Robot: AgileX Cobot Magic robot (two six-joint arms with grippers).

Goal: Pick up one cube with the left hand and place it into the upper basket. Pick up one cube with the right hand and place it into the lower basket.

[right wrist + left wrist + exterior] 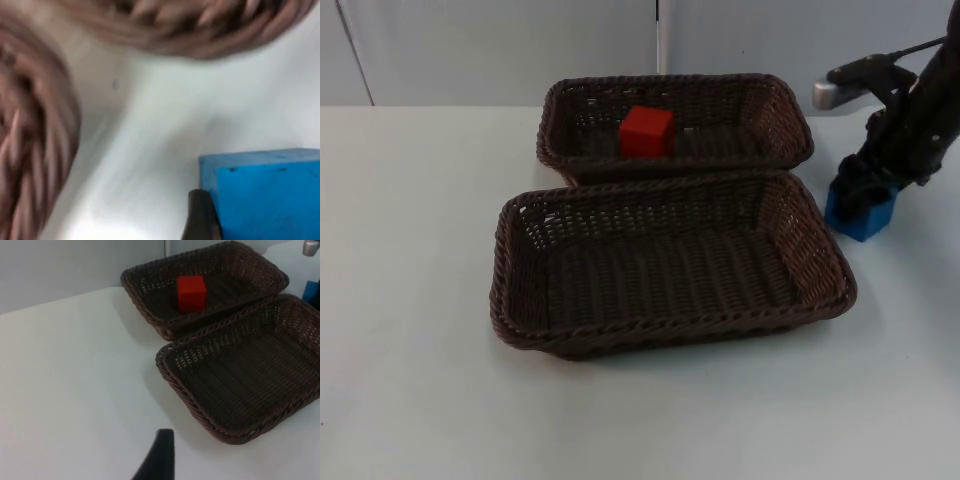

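Now the right gripper (pixel 863 200) grips the blue cube (pixel 861 215) beside the lower basket (pixel 825 262); left gripper's opening: cannot tell.

Both dark brown baskets (pixel 670 330) are rough woven wicker, on a smooth matt white table (pixel 410 250).

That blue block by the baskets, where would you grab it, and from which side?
Grip the blue cube across two opposite flat side faces, coming straight down from above: it sits flat on the table, sides upright, top free. The right gripper is already down over it, beside the lower basket.
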